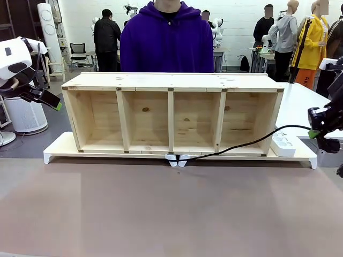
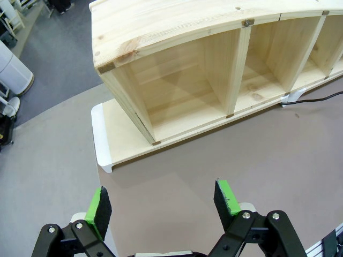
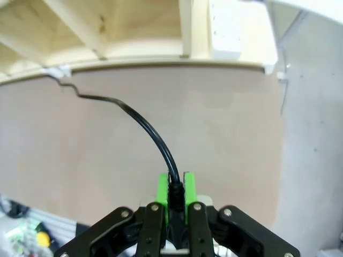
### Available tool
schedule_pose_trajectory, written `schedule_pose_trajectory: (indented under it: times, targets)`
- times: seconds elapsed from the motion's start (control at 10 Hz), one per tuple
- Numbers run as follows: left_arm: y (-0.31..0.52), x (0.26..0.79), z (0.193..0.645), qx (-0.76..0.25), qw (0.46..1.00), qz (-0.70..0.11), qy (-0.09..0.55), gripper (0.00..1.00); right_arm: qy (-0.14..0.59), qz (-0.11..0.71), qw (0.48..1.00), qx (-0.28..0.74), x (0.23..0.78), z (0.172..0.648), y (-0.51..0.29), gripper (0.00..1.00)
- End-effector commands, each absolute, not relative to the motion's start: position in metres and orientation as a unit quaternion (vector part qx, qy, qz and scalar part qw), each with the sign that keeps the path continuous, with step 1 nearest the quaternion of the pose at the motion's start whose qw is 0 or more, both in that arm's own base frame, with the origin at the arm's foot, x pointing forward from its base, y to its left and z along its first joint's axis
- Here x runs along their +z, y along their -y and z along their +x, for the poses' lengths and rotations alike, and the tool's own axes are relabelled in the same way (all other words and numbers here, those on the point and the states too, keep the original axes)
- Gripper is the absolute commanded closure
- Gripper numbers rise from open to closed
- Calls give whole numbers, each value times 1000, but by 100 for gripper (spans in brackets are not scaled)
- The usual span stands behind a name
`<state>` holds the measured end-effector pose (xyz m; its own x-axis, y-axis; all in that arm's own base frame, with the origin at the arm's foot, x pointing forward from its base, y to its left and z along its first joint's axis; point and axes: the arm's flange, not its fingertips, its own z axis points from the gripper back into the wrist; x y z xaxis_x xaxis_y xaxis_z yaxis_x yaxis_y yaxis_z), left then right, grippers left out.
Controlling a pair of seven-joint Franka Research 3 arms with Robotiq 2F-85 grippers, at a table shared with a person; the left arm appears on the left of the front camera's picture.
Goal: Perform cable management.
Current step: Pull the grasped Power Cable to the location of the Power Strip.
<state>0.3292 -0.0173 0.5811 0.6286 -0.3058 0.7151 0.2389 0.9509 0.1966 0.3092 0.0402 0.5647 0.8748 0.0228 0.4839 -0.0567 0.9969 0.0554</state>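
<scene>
- Right pincer (image 3: pixel 174 187) is clamped on the black cable (image 3: pixel 143 124), above the table (image 3: pixel 107 171).
- Left pincer (image 2: pixel 163 199) hangs open and empty near the wooden shelf (image 2: pixel 177 32).

Lighting: bright, even and diffuse, from overhead; no hard shadows.
Front view: sharp. Surface (image 1: pixel 161 214) is matte, with a faint paler patch toward its near right corner. Shelf (image 1: pixel 171 115) compartments are shaded under the top board, and a soft shadow runs along its base.
Left wrist view: wide-angle bowing; the shelf top curves toward the picture's edges.
Right wrist view: shelf and power strip (image 3: pixel 225 32) washed out, detail lost. Fingers (image 3: pixel 162 194) are close up and slightly soft. Bottom-left corner blurred.
</scene>
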Motion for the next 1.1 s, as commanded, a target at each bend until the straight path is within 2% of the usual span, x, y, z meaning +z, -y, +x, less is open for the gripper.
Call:
schedule_pose_trajectory:
  times: [0.0, 0.4, 0.7, 0.8, 1.0]
  targets:
    - [16, 581, 329, -150, 902, 42, 404, 0, 269, 23, 963, 2, 527, 307, -27, 85]
    - [16, 581, 329, -150, 902, 42, 404, 0, 263, 34, 964, -31, 544, 330, -14, 85]
    - [16, 581, 329, -150, 902, 42, 404, 0, 277, 44, 960, -16, 547, 318, -27, 85]
    - [16, 581, 329, -150, 902, 42, 404, 0, 256, 36, 966, -17, 552, 333, -16, 85]
    - [16, 581, 329, -150, 902, 42, 404, 0, 256, 36, 966, -17, 552, 333, -16, 85]
